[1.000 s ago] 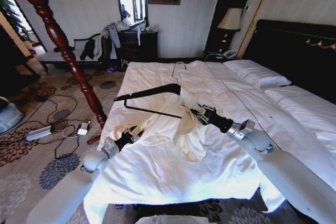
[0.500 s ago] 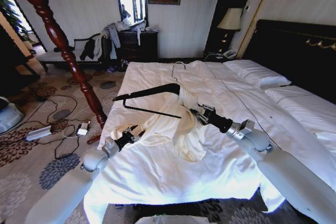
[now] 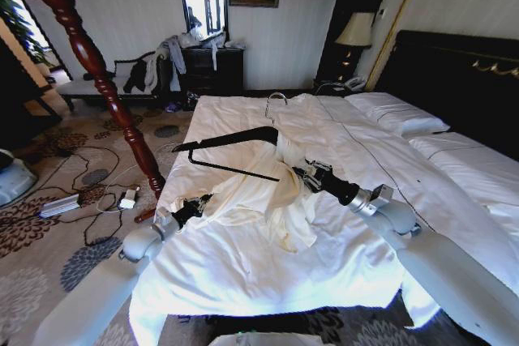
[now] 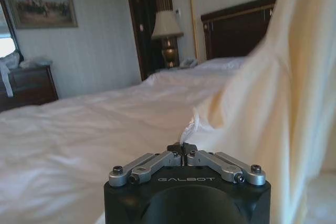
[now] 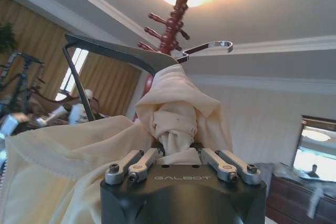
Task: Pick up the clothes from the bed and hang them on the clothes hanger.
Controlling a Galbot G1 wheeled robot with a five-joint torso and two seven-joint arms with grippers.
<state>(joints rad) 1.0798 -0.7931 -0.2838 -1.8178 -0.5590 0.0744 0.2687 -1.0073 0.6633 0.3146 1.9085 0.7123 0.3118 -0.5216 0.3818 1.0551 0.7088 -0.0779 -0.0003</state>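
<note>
Far left, the reddish wooden pole [image 3: 91,58] leans up from the carpet, just beside the bed's left edge; cables and a power strip [image 3: 60,205] lie on the floor near its foot.

Left claw [image 3: 197,202] low at the bed's [image 3: 268,281] near-left side, fingers together on a hem of the clothes [image 3: 268,192]. Left wrist view confirms: fingertips [image 4: 181,148] meet with a scrap of pale fabric pinched between them, and the cream cloth [image 4: 273,108] rises in a tall fold on one side.

Centre: the clothes lie bunched on the white duvet, one part lifted and draped over the right shoulder of the clothes hanger [image 3: 231,139]. The hanger is raised above the bed, its left end bare, silver hook pointing toward the far side.

Right claw [image 3: 304,174] reaches in from the near right, clamped on the cloth-wrapped end of the hanger. Right wrist view shows what the head view hides: a knot of cream fabric [image 5: 176,121] gripped between the fingers, the hanger's black arm [image 5: 115,51] and wire hook [image 5: 210,46] above it, the pole's top [image 5: 176,14] behind.

Far right: white pillows [image 3: 397,115] against the dark headboard [image 3: 462,79]; a lamp [image 3: 354,32] in the far corner.
</note>
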